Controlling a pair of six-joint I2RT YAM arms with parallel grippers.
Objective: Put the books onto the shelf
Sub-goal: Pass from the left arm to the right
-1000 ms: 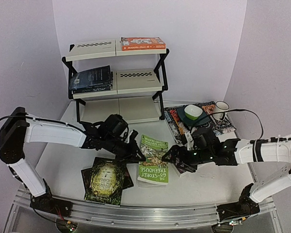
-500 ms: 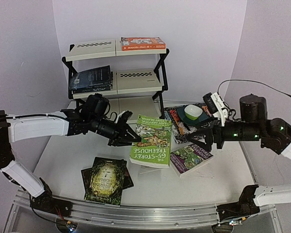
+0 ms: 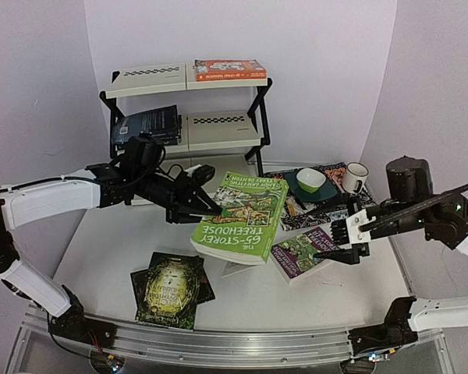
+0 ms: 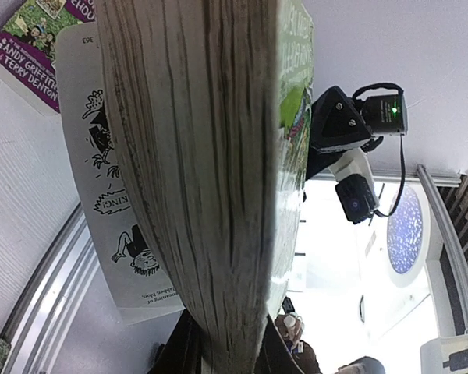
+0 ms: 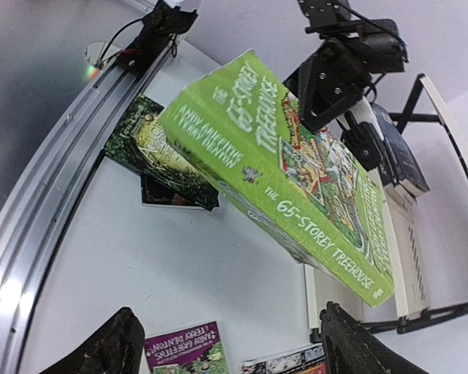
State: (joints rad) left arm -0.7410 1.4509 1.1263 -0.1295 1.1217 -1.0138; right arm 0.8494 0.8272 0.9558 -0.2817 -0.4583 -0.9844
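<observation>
Holding the green book (image 3: 242,218) clear of the table (image 3: 312,304), my left gripper (image 3: 209,206) pinched it by the edge nearest that arm. The book was cover up and tilted, on the near side of the shelf (image 3: 218,128). In the left wrist view its page edge filled the frame, with my jaws pressed onto it at the bottom. My right gripper (image 3: 345,242) hung with its fingers spread wide, apart from the green book and gripping nothing, just above a purple book (image 3: 300,253) lying flat on the table. Dark green-gold books (image 3: 171,287) lay stacked near the front edge. An orange book (image 3: 230,70) sat on the shelf's top tier at the right, and dark blue books (image 3: 148,125) on the middle tier at the left. A bowl (image 3: 310,179) stood on the patterned mat (image 3: 296,209), with a mug (image 3: 356,176) at its far corner.
</observation>
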